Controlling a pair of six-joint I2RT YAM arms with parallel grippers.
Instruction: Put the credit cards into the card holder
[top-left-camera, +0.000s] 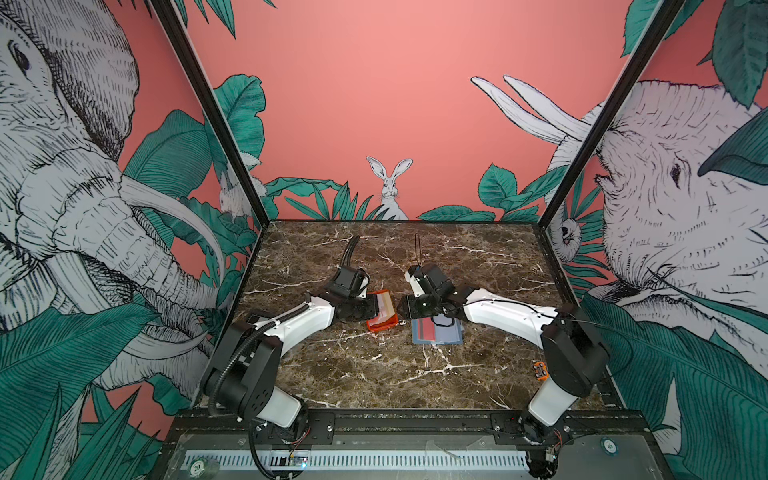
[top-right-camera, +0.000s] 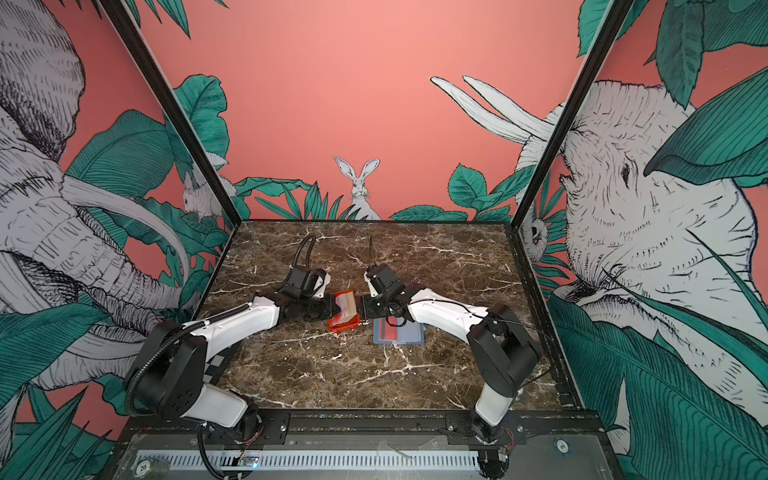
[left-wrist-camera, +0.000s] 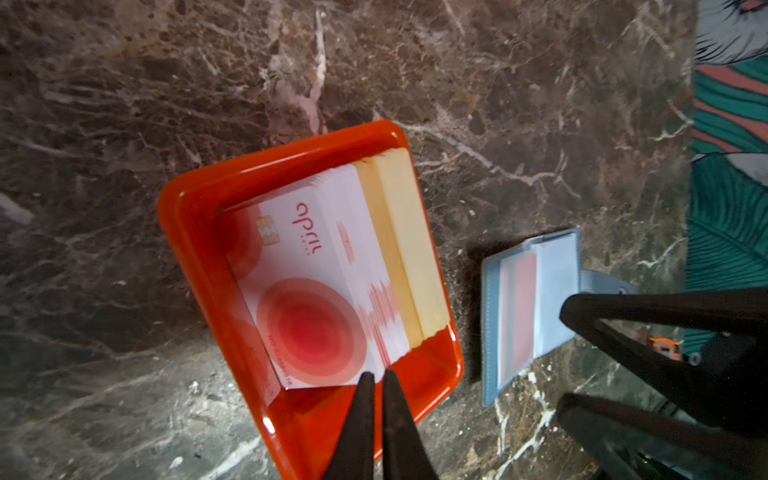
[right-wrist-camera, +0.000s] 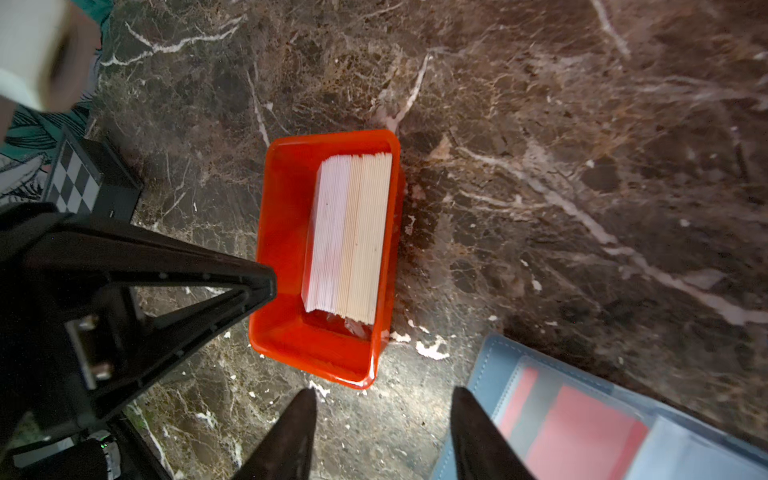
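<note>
The credit cards (left-wrist-camera: 316, 282) stand as a thick stack in an orange tray (left-wrist-camera: 187, 232) at mid-table; the front card is white with a red circle. In both top views the stack (top-left-camera: 384, 307) (top-right-camera: 347, 305) sits between the two grippers. My left gripper (left-wrist-camera: 378, 376) is shut, its tips at the stack's near edge; whether a card is pinched does not show. The card holder (right-wrist-camera: 582, 415) lies open and flat beside the tray, slate-blue, with a red card in a clear sleeve. My right gripper (right-wrist-camera: 384, 399) is open and empty above bare table between tray and card holder (top-left-camera: 436, 332).
A checkerboard panel (right-wrist-camera: 75, 178) stands by the left arm's base. A small orange object (top-left-camera: 540, 370) lies near the right arm's base. Patterned walls close in the marble table (top-left-camera: 374, 374) on three sides.
</note>
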